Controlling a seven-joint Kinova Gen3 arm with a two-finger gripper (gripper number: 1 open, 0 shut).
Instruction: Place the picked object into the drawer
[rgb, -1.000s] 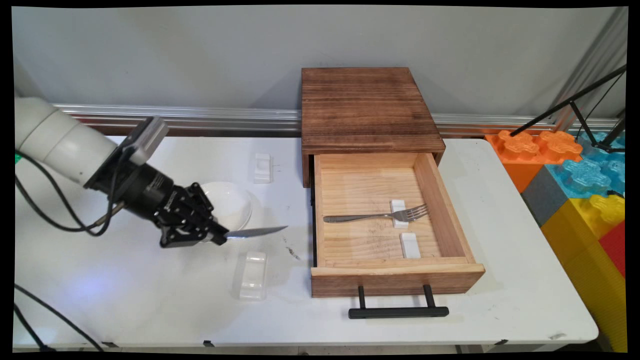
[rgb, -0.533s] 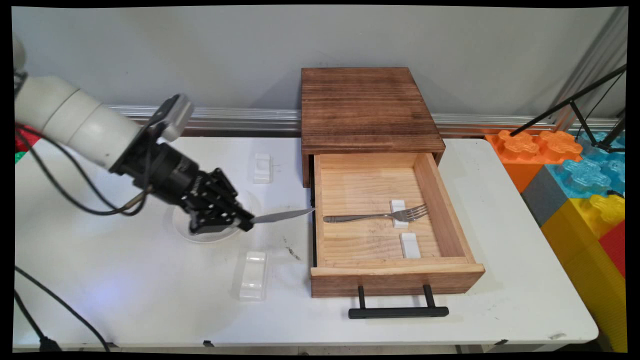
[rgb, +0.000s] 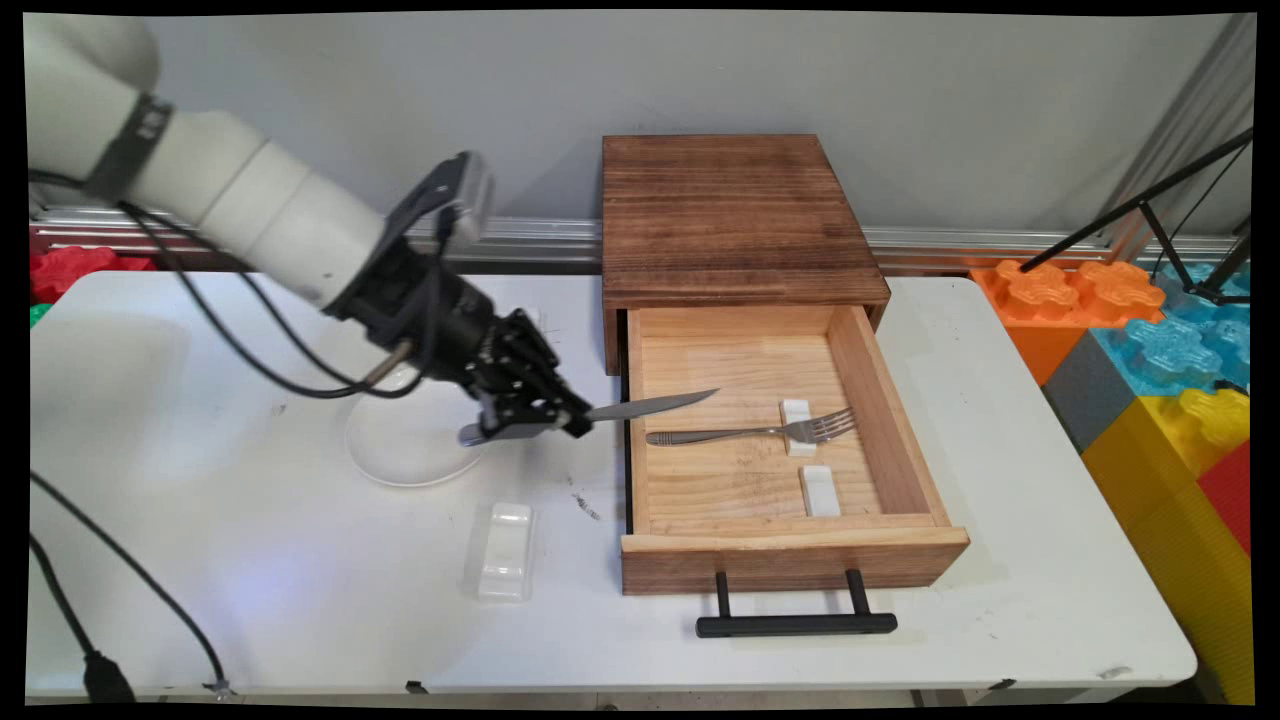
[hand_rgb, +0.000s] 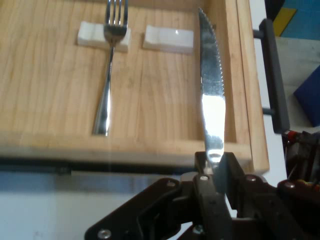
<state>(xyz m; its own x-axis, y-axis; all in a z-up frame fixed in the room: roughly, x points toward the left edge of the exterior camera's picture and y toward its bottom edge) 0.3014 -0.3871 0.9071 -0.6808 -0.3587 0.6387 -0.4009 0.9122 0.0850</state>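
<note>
Steel knife gripped over the drawer's edge

Steel knife, thin, stiff and serrated, is pinched by its handle in the black claw, which is closed tight on it. Its blade reaches across the left rim of the open pine drawer, above a metal fork resting on a small white block. Smooth and slippery, the knife looks best held by the handle. A white plate sits left on the desk.

The main view looks down across the table toward the wall, while the close hand view faces into the drawer, which both share.
</note>
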